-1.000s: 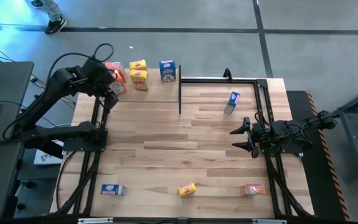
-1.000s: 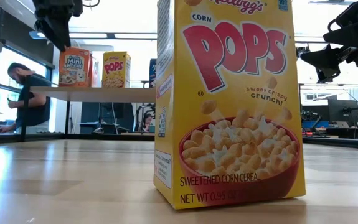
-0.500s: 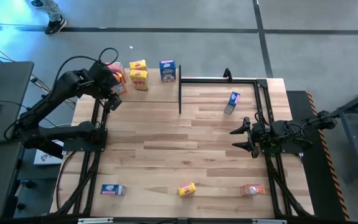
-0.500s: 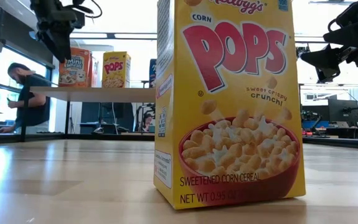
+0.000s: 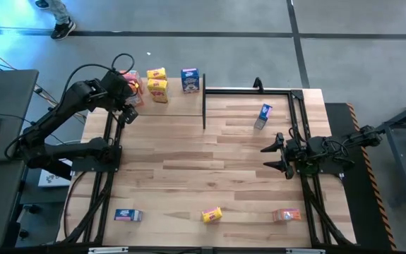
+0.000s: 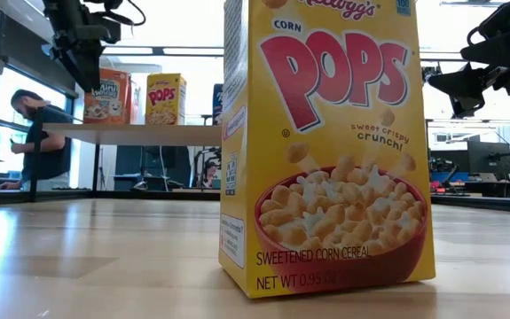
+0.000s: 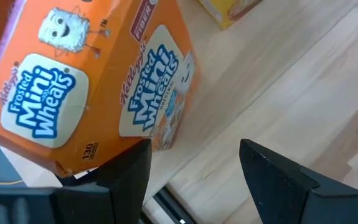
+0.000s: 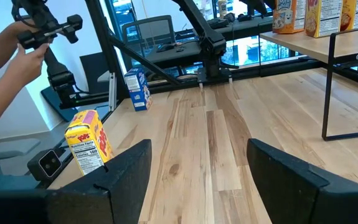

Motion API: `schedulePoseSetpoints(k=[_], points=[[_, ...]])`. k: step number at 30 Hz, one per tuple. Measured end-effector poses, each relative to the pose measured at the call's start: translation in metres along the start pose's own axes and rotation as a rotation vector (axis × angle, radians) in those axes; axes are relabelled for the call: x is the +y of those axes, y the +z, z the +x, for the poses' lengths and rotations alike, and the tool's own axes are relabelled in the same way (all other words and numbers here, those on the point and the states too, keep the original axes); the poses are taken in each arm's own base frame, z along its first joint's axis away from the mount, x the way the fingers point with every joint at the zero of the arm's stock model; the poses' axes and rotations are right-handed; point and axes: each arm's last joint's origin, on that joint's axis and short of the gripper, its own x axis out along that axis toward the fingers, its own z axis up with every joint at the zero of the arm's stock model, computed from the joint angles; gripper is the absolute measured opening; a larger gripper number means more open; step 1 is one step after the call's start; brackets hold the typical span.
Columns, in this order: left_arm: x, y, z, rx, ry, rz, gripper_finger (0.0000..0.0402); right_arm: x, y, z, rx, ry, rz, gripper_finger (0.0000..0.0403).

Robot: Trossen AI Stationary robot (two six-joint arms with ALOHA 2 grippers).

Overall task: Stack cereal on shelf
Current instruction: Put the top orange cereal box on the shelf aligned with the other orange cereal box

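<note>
1. High view: along the near edge of the worktop (image 5: pixel 217 176) lie three cereal boxes: a blue box (image 5: pixel 127 215) toward the near left corner, a yellow box (image 5: pixel 211 214) at mid-edge, and an orange-red box (image 5: pixel 286 214) toward the near right corner.
2. The right gripper (image 5: pixel 269 156) sits near the right edge, about halfway back, fingers spread and holding nothing.
3. A second blue box (image 5: pixel 263 116) stands farther back on the worktop, right of centre, inside the black frame (image 5: pixel 204 106).
4. The shelf (image 5: pixel 162 107) occupies the far left corner. On it stand an orange-red Mini-Wheats box (image 5: pixel 133 85), another orange-red box behind it, two yellow Pops boxes (image 5: pixel 157 85) and a blue box (image 5: pixel 190 80) along its far edge.
5. The left gripper (image 5: pixel 123 107) hangs at the shelf's left end, just beside the orange-red Mini-Wheats box; its fingers are apart and grip nothing.
6. Left wrist view: that orange-red box (image 7: pixel 85 93) lies beyond the parted fingers (image 7: pixel 278 177), not between them.
</note>
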Motion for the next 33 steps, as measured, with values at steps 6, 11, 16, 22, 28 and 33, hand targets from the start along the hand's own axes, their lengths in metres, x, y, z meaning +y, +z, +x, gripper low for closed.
schedulePoseSetpoints(k=[6, 11, 16, 22, 28, 33], points=[[0.0, 0.0, 0.0, 0.005, 0.007, 0.004, 0.0235, 0.0, 0.0, 0.0, 0.0, 0.0, 0.0, 0.0256], [0.0, -0.002, 0.002, 0.02, 0.002, -0.019, 0.0235, 0.0, 0.0, 0.0, 0.0, 0.0, 0.0, 0.0256], [-0.003, -0.008, 0.014, 0.072, -0.014, -0.026, 0.0235, 0.0, 0.0, 0.0, 0.0, 0.0, 0.0, 0.0256], [-0.003, -0.009, 0.015, 0.073, -0.006, -0.025, 0.0235, 0.0, 0.0, 0.0, 0.0, 0.0, 0.0, 0.0256], [-0.002, -0.008, 0.015, 0.071, 0.04, 0.003, 0.0235, 0.0, 0.0, 0.0, 0.0, 0.0, 0.0, 0.0256], [-0.001, -0.008, 0.015, 0.073, 0.072, 0.007, 0.0235, 0.0, 0.0, 0.0, 0.0, 0.0, 0.0, 0.0256]])
